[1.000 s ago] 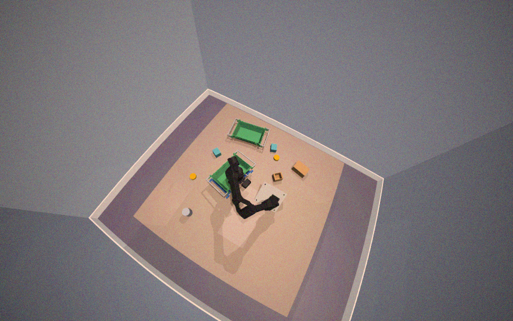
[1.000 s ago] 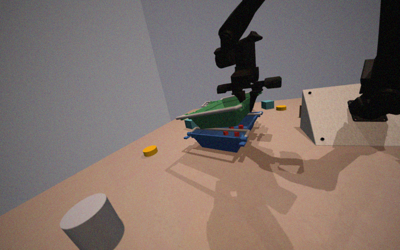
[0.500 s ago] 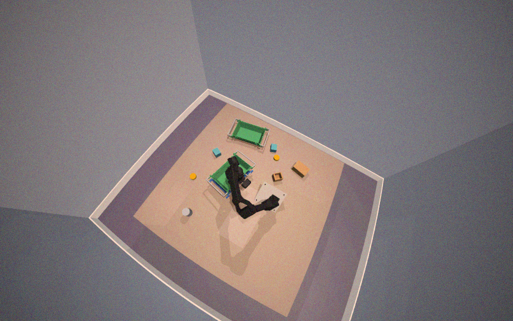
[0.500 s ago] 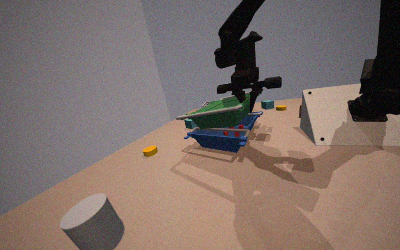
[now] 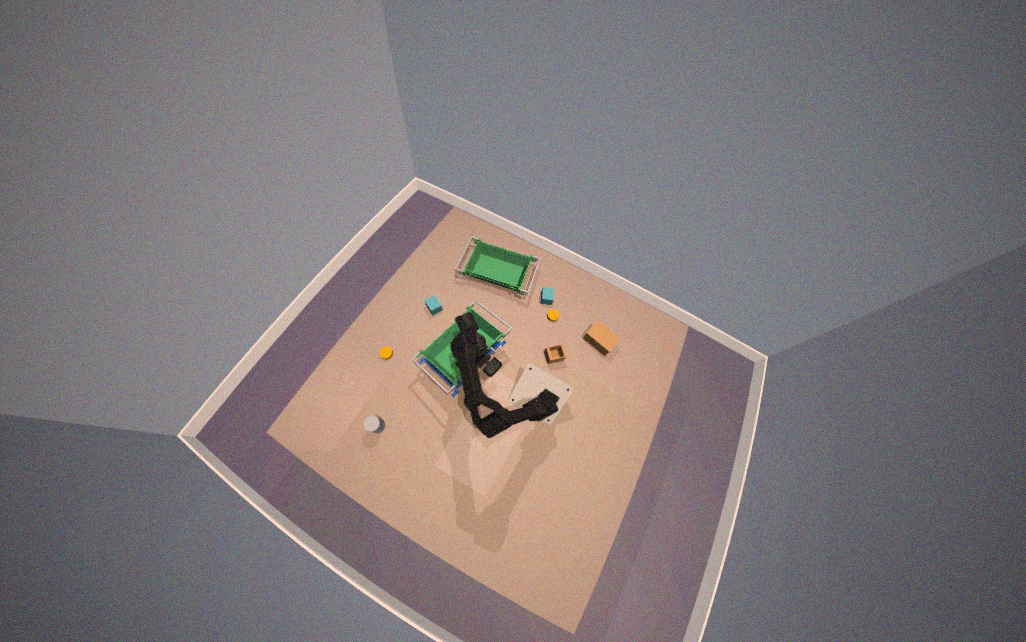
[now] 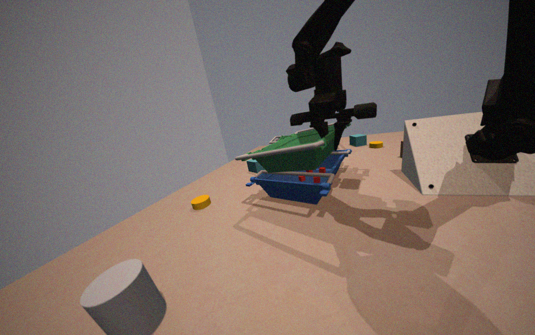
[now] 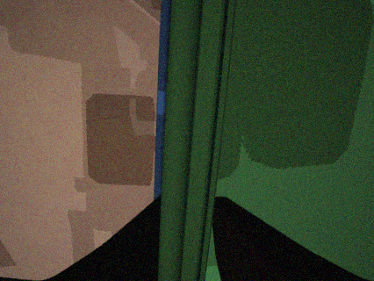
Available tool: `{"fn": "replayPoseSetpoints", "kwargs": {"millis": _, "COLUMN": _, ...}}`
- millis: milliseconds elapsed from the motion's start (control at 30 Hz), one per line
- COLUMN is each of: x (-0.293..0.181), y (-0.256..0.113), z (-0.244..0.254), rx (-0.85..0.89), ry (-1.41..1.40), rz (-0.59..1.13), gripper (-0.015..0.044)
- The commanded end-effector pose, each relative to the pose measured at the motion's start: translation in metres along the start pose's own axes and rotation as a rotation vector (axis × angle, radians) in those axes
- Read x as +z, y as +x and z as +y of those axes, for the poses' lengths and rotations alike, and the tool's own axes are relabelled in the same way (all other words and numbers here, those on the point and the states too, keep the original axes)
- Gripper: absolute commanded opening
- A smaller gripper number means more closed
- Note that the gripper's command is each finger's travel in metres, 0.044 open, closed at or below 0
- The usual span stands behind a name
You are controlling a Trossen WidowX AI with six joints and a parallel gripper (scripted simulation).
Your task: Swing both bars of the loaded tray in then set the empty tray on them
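Observation:
The loaded blue tray [image 6: 291, 193] [image 5: 455, 392] [image 7: 161, 101] stands on the table with small red blocks [image 6: 322, 169] inside. Its near wire bar [image 6: 293, 172] lies in across its top; its far bar [image 6: 341, 152] also shows across the far end, partly hidden. My gripper [image 6: 331, 140] [image 7: 192, 207] is shut on the right-hand long rim of the empty green tray [image 6: 291, 160] [image 5: 438, 349] [image 7: 190, 110]. That tray is over the blue one, its gripped side higher and its left side lower. Whether it touches the bars I cannot tell.
Another green tray [image 5: 497, 266] lies at the back. Around are teal blocks [image 5: 433, 305] [image 5: 547, 296], yellow discs [image 5: 385, 352] [image 5: 553, 315], a grey cylinder [image 5: 373, 423] [image 6: 124, 296], an orange block [image 5: 601, 336], a small brown box [image 5: 555, 353] and a white wedge [image 6: 441, 157] by the arm's base.

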State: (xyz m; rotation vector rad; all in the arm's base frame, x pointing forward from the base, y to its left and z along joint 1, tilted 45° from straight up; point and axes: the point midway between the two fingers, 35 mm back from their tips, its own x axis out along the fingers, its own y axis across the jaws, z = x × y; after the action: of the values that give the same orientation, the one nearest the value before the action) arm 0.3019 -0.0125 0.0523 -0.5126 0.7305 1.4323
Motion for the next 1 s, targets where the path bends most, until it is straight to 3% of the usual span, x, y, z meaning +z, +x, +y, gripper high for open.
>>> {"fn": "replayPoseSetpoints", "kwargs": {"millis": 0, "x": 0.000, "y": 0.000, "z": 0.000, "rx": 0.001, "ry": 0.000, "rz": 0.000, "gripper": 0.0000}}
{"fn": "replayPoseSetpoints", "kwargs": {"millis": 967, "x": 0.006, "y": 0.013, "z": 0.005, "rx": 0.021, "ry": -0.009, "rz": -0.005, "gripper": 0.0000}}
